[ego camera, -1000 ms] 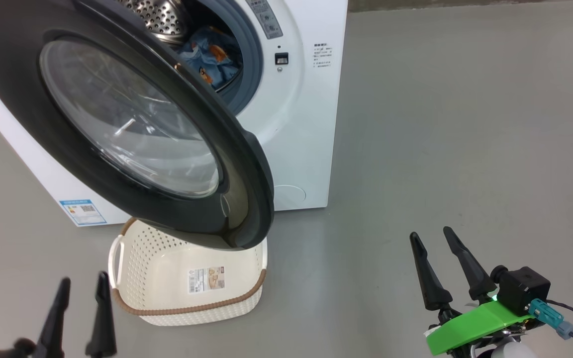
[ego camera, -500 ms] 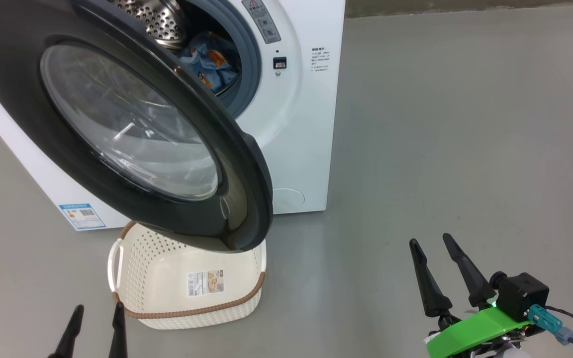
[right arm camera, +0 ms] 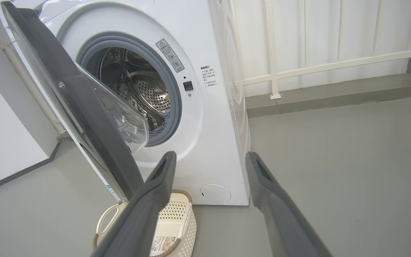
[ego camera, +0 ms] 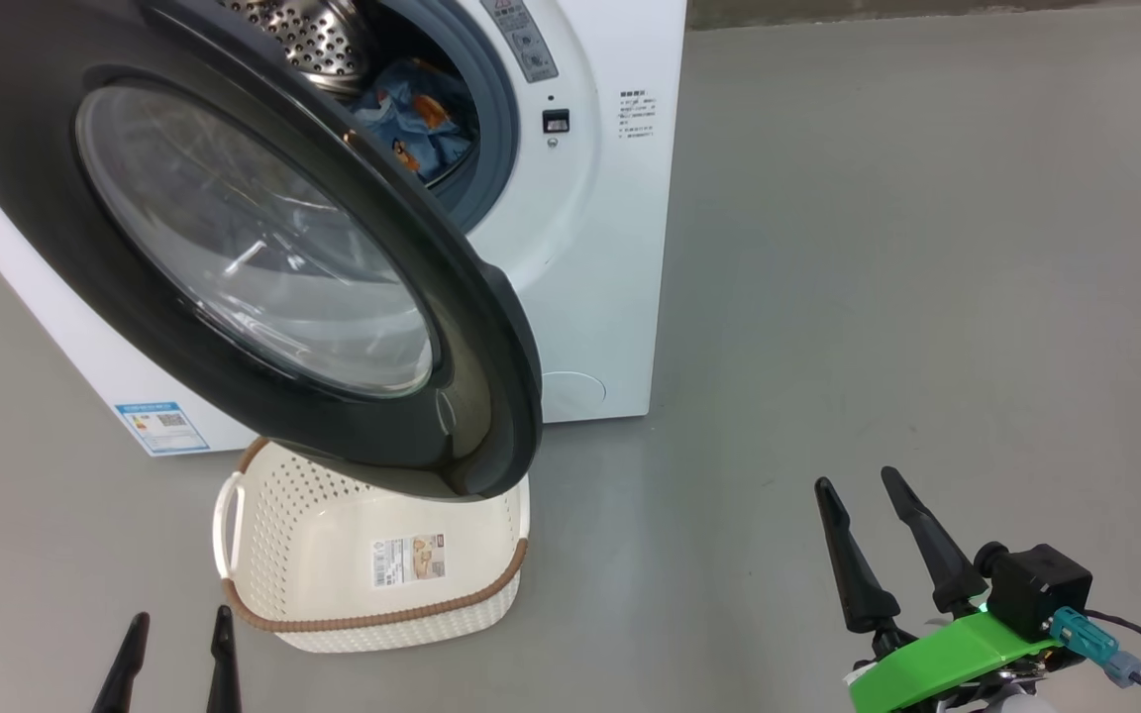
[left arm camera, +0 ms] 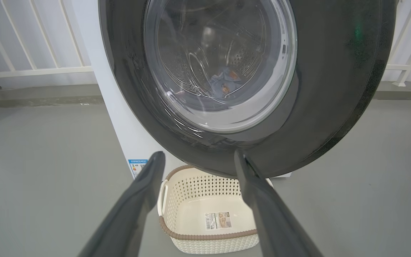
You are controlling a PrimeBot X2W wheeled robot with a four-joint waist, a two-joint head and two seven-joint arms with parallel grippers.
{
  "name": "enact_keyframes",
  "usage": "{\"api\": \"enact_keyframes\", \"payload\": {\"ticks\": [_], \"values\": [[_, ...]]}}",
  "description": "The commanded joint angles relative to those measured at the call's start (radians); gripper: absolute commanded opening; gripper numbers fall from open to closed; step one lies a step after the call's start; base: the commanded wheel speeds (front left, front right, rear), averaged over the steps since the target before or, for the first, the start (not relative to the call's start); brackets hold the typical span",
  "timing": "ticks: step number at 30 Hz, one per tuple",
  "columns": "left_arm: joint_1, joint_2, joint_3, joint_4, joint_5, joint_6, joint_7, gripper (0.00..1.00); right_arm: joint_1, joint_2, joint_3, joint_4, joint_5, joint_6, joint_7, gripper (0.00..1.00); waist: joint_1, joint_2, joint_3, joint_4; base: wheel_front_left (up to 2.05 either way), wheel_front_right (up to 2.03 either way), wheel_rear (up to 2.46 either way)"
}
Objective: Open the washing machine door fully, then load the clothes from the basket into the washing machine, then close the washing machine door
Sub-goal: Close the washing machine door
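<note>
I see the washing machine door standing ajar, its lower rim hanging over the basket on the floor in front of the washing machine. The clothes lie in the drum. On my left gripper and right gripper the fingers are spread wide and hold nothing.

This is looking like a laundry spot. A big white washing machine is standing on a bare grey floor, a small basket is sitting before it, and white rails are running behind.
</note>
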Motion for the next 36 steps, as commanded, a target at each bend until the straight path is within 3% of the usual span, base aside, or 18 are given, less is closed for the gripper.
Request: {"api": "enact_keyframes", "payload": {"ticks": [1,36], "values": [[-0.025,0.007,0.040,-0.021,0.005,0.010,-0.009,1.00,-0.018,0.000,0.024,-0.019,-0.004,0.002,-0.012,1.00,0.0000,0.0000,0.001,0.001,0.00,0.00,0.00],[-0.051,0.000,0.042,-0.036,0.028,0.040,-0.009,1.00,-0.026,0.005,-0.004,0.054,-0.058,0.002,-0.012,1.00,0.0000,0.0000,0.004,-0.004,0.00,0.00,0.00]]}}
